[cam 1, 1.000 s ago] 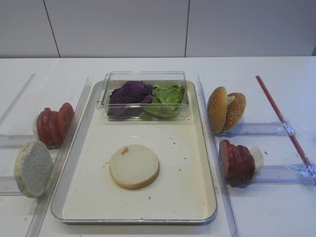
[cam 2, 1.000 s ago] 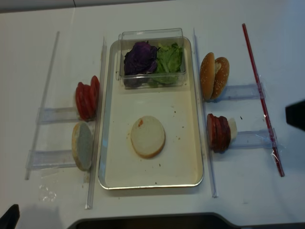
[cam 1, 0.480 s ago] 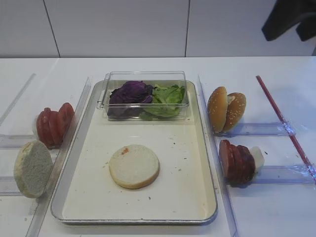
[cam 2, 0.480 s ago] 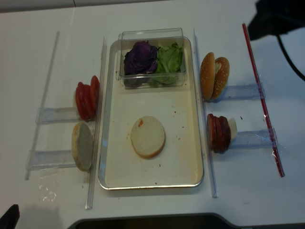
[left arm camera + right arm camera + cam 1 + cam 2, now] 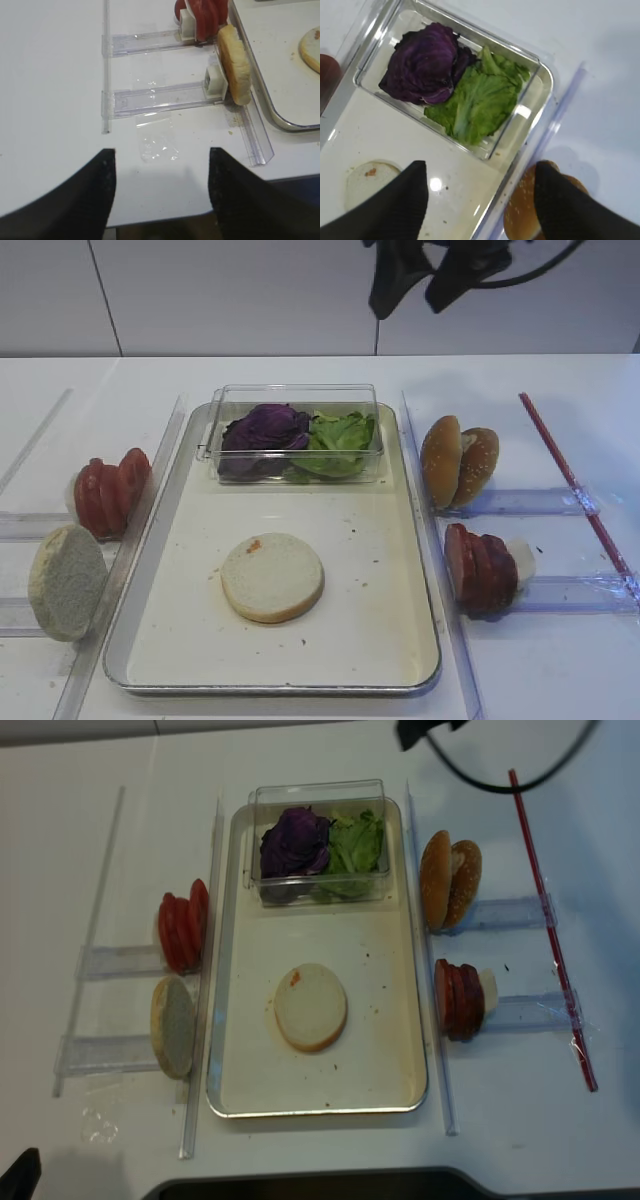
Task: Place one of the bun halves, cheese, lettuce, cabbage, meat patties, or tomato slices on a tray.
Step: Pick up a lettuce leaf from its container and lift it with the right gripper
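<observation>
The cream tray (image 5: 370, 625) holds one pale bun half (image 5: 272, 577), cut face up. At its far end a clear box holds purple cabbage (image 5: 265, 430) and green lettuce (image 5: 340, 440). Tomato slices (image 5: 108, 492) and another bun half (image 5: 66, 582) stand on edge to the left. Sesame bun halves (image 5: 458, 462) and meat patties (image 5: 480, 568) stand to the right. Cheese is out of view. My right gripper (image 5: 425, 280) hangs open and empty high above the box's right end, with the lettuce (image 5: 475, 102) below it. My left gripper (image 5: 161, 152) is open and empty over the table's front left.
Clear plastic holders (image 5: 545, 502) and long rails (image 5: 425, 470) flank the tray. A red stick (image 5: 575, 485) lies diagonally at the far right. A scrap of clear film (image 5: 157, 145) lies near the table's front edge (image 5: 200, 212).
My right gripper has swung in from the right side to the back, above the clear box. The food and the left gripper have not moved.
</observation>
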Motion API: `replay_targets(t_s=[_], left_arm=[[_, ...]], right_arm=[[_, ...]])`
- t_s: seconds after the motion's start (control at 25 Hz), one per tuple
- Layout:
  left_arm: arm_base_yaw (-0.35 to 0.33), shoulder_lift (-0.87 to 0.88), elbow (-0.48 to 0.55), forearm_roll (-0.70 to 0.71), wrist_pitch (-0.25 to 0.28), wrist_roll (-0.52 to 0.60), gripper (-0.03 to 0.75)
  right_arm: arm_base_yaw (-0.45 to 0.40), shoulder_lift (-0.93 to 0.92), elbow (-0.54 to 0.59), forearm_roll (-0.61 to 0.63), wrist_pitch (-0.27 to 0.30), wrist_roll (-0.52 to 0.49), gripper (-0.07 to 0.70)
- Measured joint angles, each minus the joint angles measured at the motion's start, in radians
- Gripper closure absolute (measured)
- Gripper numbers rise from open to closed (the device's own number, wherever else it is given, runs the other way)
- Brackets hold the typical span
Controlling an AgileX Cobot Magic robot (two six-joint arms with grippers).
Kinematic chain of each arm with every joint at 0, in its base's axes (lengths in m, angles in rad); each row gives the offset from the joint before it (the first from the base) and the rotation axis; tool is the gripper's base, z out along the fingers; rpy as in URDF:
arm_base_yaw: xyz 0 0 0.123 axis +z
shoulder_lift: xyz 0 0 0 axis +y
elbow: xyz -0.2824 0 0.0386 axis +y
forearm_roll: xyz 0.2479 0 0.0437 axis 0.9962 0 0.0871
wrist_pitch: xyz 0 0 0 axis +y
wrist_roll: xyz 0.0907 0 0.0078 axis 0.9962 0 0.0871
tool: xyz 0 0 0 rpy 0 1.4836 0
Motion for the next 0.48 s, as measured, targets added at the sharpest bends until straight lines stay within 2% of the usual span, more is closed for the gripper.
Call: replay_targets(t_s=[0.2, 0.48], left_arm=[[0.0, 0.0, 0.0, 0.002, 0.0, 0.0, 0.299], [0.0, 0.0, 0.0, 0.002, 0.0, 0.0, 0.299]], right_arm=[[0.034, 0.14, -0.116, -0.002, -0.002, 0.0, 0.137], [0.038, 0.217, -0.145, 0.028, -0.002, 0.0, 0.137]])
